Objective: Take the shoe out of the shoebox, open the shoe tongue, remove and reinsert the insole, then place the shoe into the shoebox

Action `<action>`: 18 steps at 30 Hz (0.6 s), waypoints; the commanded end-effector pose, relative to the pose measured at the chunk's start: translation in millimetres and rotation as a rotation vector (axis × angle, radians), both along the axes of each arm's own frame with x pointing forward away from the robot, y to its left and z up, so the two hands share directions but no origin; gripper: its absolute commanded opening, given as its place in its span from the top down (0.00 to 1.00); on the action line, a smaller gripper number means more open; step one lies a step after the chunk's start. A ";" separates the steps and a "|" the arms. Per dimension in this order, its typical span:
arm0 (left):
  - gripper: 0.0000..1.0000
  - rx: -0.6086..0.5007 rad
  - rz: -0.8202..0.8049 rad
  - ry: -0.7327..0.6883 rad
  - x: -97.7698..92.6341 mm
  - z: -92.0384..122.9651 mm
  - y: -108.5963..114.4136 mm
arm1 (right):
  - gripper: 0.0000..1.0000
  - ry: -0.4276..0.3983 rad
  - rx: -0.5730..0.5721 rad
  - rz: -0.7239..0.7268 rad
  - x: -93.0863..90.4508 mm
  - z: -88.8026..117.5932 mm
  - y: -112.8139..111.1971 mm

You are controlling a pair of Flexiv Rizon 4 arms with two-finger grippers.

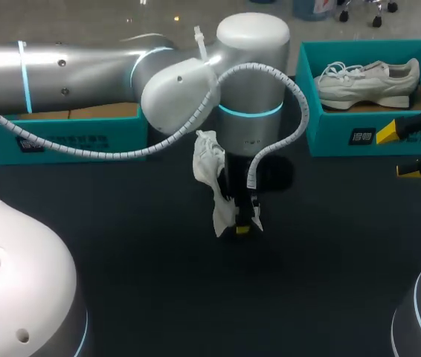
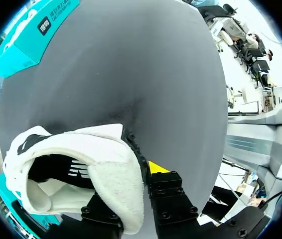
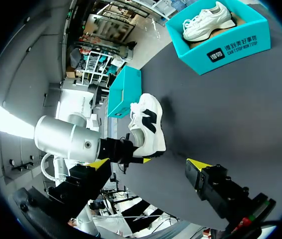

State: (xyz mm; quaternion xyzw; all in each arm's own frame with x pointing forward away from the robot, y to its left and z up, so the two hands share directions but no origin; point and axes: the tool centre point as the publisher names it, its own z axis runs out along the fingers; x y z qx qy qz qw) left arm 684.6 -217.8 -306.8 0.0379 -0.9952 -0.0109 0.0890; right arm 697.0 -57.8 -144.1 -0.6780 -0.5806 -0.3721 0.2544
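Two white shoes are in sight, and two teal boxes. One shoe (image 1: 212,175) hangs at the middle of the frame, with the left jaws clenched on its collar rim: one finger inside the opening, the other outside. It appears to hang clear of the dark counter (image 1: 195,305). I judge it is held out there so both arms can reach the tongue and insole. The second shoe (image 1: 367,80) lies on its side in the shoebox (image 1: 348,135) at the upper right, probably the untouched mate. The other box (image 1: 69,143) sits at the upper left, behind the left arm (image 1: 84,71). The right jaws are released and spread wide with nothing between them. They wait at the right edge, just beside the shoebox.
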 end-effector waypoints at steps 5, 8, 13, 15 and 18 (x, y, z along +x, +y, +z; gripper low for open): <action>1.00 0.015 -0.001 -0.062 3.9 79.1 5.7 | 0.00 0.001 -0.002 -0.001 -0.2 -0.6 0.4; 1.00 0.007 -0.016 -0.057 3.0 98.7 5.1 | 0.00 0.001 -0.002 -0.001 -0.2 -0.6 0.4; 1.00 0.009 -0.002 -0.063 4.4 123.4 3.4 | 0.00 0.001 -0.002 -0.001 -0.2 -0.6 0.4; 1.00 0.011 0.010 -0.075 5.6 129.8 1.2 | 0.00 0.001 -0.002 -0.001 -0.2 -0.6 0.4; 1.00 0.011 0.010 -0.075 5.6 129.8 1.2 | 0.00 0.001 -0.002 -0.001 -0.2 -0.6 0.4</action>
